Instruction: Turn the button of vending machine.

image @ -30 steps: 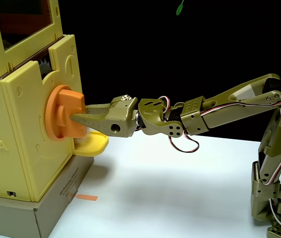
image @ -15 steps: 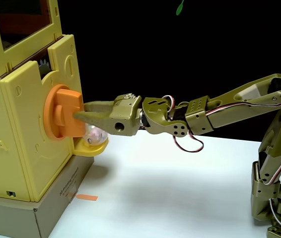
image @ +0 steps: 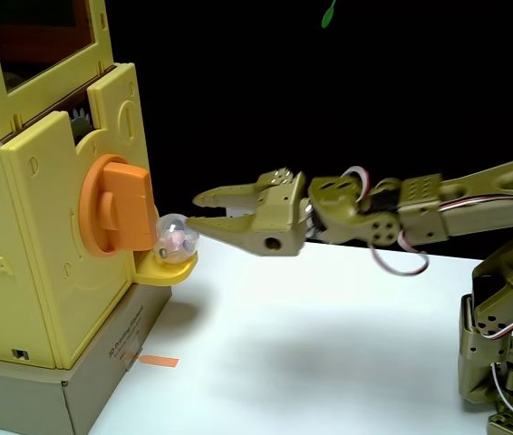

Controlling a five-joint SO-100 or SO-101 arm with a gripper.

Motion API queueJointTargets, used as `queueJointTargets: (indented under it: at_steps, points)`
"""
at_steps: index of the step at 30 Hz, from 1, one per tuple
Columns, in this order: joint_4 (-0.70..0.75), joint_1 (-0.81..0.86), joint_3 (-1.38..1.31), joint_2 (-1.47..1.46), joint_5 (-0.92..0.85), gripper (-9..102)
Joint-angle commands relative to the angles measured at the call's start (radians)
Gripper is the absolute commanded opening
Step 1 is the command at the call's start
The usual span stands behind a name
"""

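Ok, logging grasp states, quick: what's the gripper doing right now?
Gripper: open, holding nothing, clear of the orange knob.

**Count of things in the fixed view**

One boxy yellow plastic vending machine (image: pixel 48 227); one round orange plastic knob (image: pixel 116 207) at 9 o'clock; one clear capsule ball (image: pixel 175 237); one small yellow tray (image: pixel 170 270); one olive-green arm (image: pixel 438 217); one orange tape strip (image: pixel 158 362) at 7 o'clock.

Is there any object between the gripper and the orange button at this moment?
Nothing visible blocks it. The gripper hangs in open air to the right of the button, fingers slightly apart. A clear capsule ball sits in the yellow tray, below the straight line between them.
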Motion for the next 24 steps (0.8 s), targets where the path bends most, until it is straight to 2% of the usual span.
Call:
queueJointTargets:
  at_steps: [1, 5, 9, 13, 16, 19, 24]
  points:
    - [0.209, 0.051, 0.0, 0.189, -0.451, 12]
    - [0.25, 0.051, 0.02, 0.318, -0.956, 14]
    - [0.184, 0.014, 0.138, 0.403, -1.22, 12]
    - [0.078, -0.023, 0.344, 0.488, -1.284, 11]
    - [0.067, -0.034, 0.44, 0.546, -1.292, 7]
    - [0.058, -0.035, 0.537, 0.604, -1.273, 3]
    - [-0.094, -0.038, 0.762, 0.683, -1.19, -1]
